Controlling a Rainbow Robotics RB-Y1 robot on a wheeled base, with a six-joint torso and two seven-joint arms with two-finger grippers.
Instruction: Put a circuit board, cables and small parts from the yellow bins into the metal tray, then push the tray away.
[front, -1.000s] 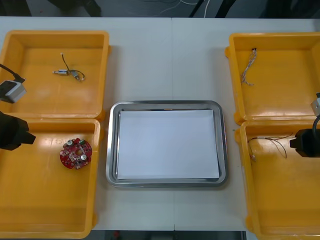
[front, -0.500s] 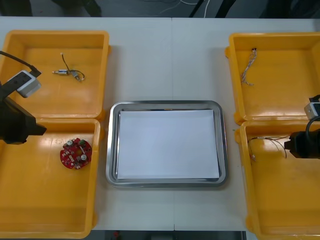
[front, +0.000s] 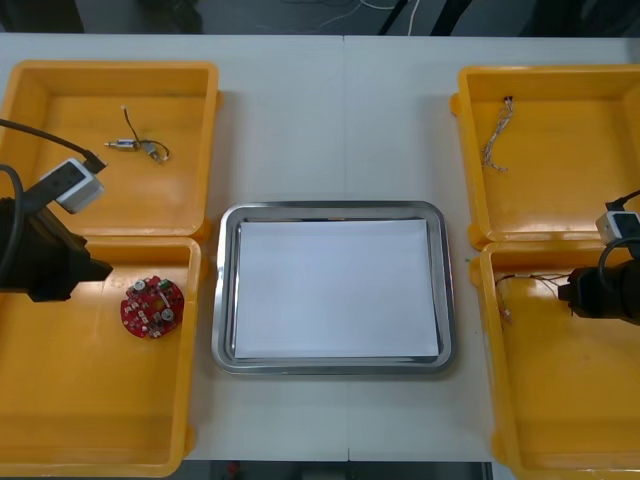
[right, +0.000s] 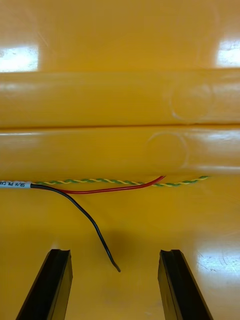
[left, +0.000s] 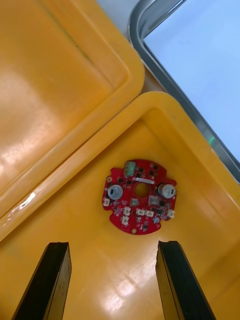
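Lying flat and face up in the yellow bin (front: 90, 400) at the counter's near left corner, the circuit board (front: 151, 307) sits toward the wall nearest the tray (front: 330, 208), probably so the carry across is short. The tray rests at the middle of the counter between the bins, white inside with nothing in it, so the task looks to be at its first pick.

The left gripper (front: 98, 270) hovers over that bin with its fingers wide apart, holding nothing. In the left wrist view the board (left: 140, 196) lies ahead of the gap between the fingers, which suggests the arm is lined up to come down on it.

The right gripper (front: 570, 293) hangs low in the bin (front: 560, 400) at the near right corner, also wide open and empty. It points at the cables (right: 110, 189), which lie along the bin's wall, and a black loose end (right: 95, 230) trails toward the fingers.
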